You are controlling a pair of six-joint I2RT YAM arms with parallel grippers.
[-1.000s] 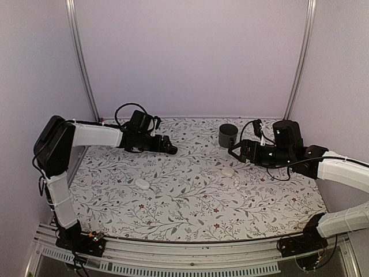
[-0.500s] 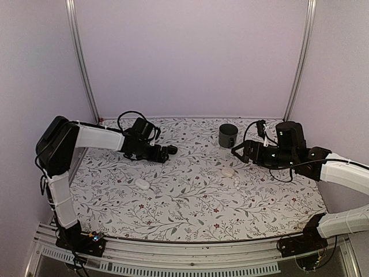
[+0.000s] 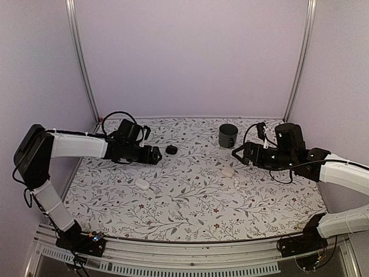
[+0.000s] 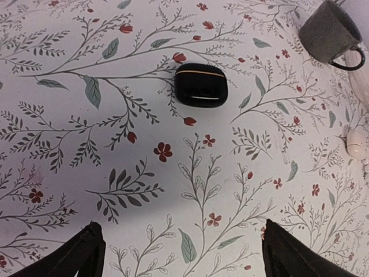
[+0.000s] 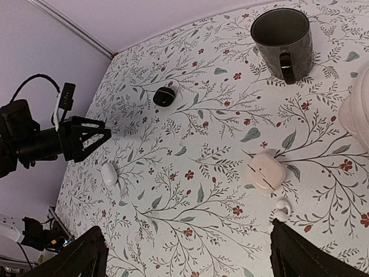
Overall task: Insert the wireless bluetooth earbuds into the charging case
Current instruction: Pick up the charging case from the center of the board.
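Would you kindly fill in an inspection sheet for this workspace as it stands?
Surface: floral tablecloth, flat, no spills seen.
Job's things: black case shut; white case shut, white earbuds loose beside it; white oval item near left side, kind unclear.
Clutter: grey mug, upright.
Hands: left hand open, empty, short of the black case; right hand open, empty.
Cables: black cable looped at left wrist, off the cloth.
Surroundings: plain walls, metal posts; nothing else seen.

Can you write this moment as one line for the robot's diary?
left claw: open, empty, facing small black rounded case | right claw: open, empty, near white rounded case | white earbuds: out, beside it
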